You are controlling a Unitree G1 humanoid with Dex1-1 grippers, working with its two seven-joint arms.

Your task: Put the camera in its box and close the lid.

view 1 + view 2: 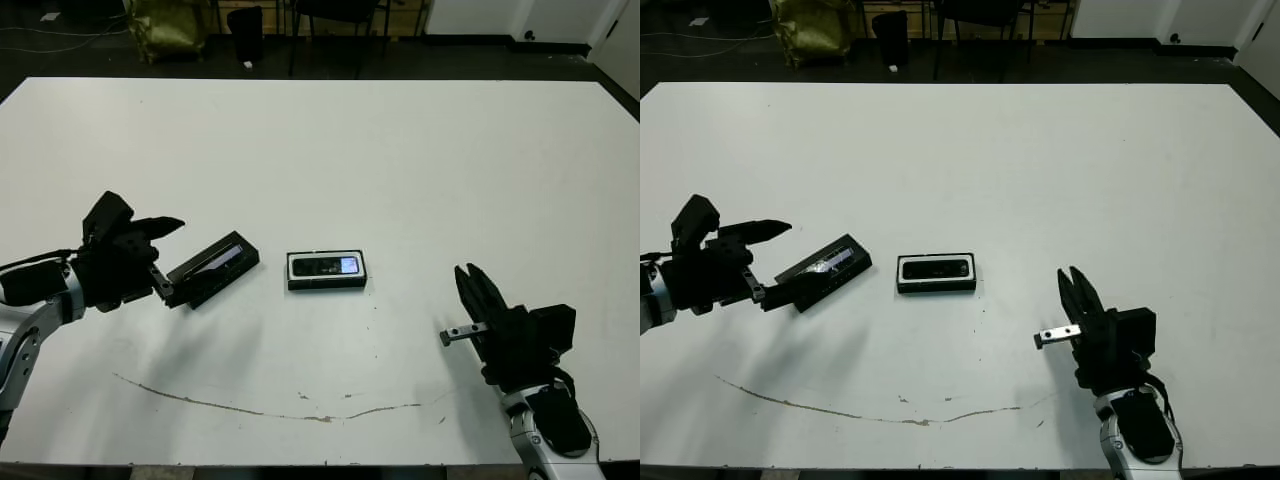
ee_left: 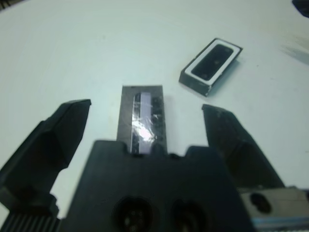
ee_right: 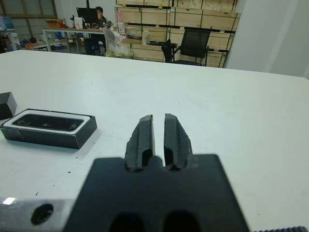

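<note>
Camera lying flat inside the box, pale bluish patch toward the robot's right end, white lining showing as a thin frame all round it. Box sitting open near the middle of the table, long side running left to right, nothing touching any of its edges. Lid off to the box's left, close to it but apart, turned at an angle with its glossy stripe up; near end resting flat on the table, far end pointing toward the box. Left gripper spread wide around the lid's near end, one finger on each side and neither visibly pressing the edges; lid end running in under the gripper's body. Right gripper well to the box's right and nearer the robot, fingers pressed together with only a thin slit between them, holding nothing, pointing out over the tabletop. Wide bare white table beyond the box and between box and right gripper; a thin brownish scuff line along the near part of the table
</note>
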